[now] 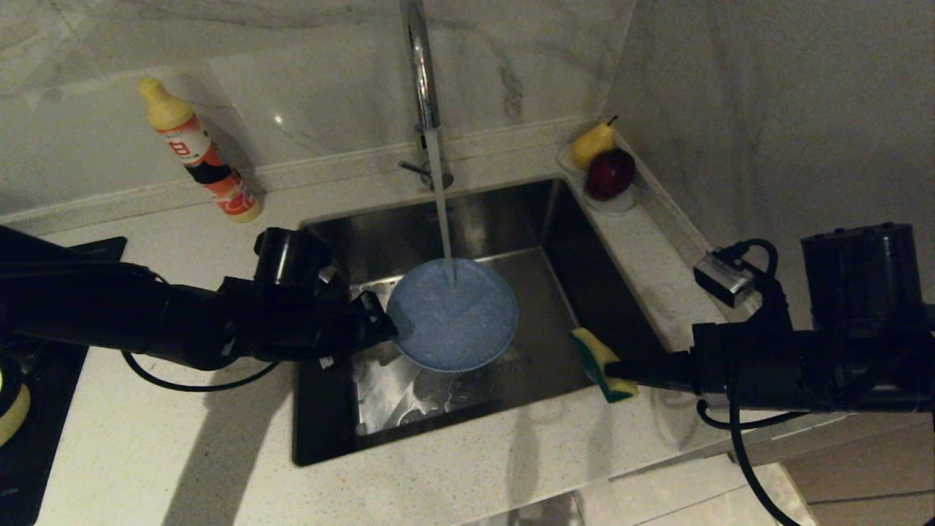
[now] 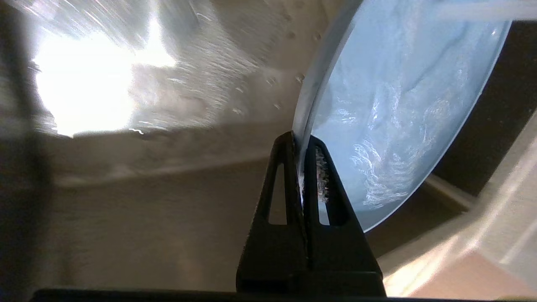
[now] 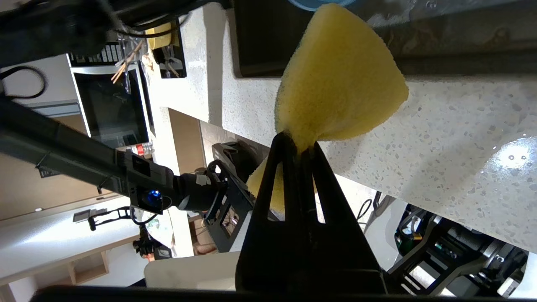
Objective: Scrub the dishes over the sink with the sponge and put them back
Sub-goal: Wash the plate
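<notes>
We held the wide, flat periwinkle-blue plastic plate by its left rim, the left tool clenched on that edge at the centre-left of the head view; in the left wrist view the two dark fingers pinched the thin rim between them. The plate hung over the rectangular stainless-steel sink, face up and a little tilted, with the stream from the tall chrome faucet landing on its upper half. Our right tool was clamped on the small yellow sponge with the dark green scouring layer, squeezed to a waist, at the sink's right edge over the pale speckled worktop. The sponge lay just right of the plate and slightly lower in the frame, apart from it. We judged the left arm was the one to move, carrying the plate, while the right kept the sponge still
</notes>
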`<state>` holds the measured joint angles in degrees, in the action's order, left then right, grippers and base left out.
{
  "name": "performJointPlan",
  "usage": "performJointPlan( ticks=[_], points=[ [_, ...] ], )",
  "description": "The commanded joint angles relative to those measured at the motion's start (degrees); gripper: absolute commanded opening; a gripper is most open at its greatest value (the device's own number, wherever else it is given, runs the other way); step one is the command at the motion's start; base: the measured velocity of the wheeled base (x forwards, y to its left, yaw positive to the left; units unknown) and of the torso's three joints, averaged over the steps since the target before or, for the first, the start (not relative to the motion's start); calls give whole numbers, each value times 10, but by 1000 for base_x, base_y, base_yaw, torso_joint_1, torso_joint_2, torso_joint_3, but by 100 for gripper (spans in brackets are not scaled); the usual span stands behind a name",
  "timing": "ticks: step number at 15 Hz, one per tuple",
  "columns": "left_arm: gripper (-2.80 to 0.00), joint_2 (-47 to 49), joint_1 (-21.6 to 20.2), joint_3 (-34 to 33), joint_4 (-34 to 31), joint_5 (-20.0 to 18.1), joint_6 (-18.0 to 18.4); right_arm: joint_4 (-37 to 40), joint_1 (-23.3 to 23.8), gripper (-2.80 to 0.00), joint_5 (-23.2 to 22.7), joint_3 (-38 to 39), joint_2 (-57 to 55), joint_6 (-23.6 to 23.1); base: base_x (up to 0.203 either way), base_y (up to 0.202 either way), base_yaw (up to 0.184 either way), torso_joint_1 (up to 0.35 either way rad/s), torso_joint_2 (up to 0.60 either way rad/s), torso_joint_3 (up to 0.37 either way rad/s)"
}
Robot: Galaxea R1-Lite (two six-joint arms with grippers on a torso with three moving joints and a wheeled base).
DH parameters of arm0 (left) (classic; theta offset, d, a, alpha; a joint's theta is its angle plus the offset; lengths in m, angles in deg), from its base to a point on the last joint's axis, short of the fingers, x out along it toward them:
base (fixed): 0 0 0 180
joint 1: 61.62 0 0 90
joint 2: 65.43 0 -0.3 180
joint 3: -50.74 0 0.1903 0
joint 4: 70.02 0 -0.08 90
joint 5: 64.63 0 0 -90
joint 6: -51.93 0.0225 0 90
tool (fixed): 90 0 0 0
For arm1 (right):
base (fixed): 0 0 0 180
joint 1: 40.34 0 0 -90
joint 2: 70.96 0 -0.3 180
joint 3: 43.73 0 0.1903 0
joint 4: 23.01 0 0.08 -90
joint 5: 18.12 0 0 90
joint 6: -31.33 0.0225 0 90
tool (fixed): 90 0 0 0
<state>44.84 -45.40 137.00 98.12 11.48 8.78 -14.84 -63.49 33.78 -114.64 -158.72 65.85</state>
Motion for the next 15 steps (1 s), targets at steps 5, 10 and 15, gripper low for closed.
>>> performJointPlan(
  ticks=[5, 10, 15],
  points=[
    [-280, -149, -6, -45, 4, 240, 179, -1, 0, -280, 0, 6, -19, 1, 0, 0, 0, 0, 0, 0],
    [-280, -159, -32, -149, 238, 318, 338, -1, 0, -280, 1, 8, -6, 1, 0, 0, 0, 0, 0, 0],
    [-280, -157, -43, -256, 563, 325, 470, -1, 0, -280, 2, 6, -4, 3, 0, 0, 0, 0, 0, 0]
  ],
)
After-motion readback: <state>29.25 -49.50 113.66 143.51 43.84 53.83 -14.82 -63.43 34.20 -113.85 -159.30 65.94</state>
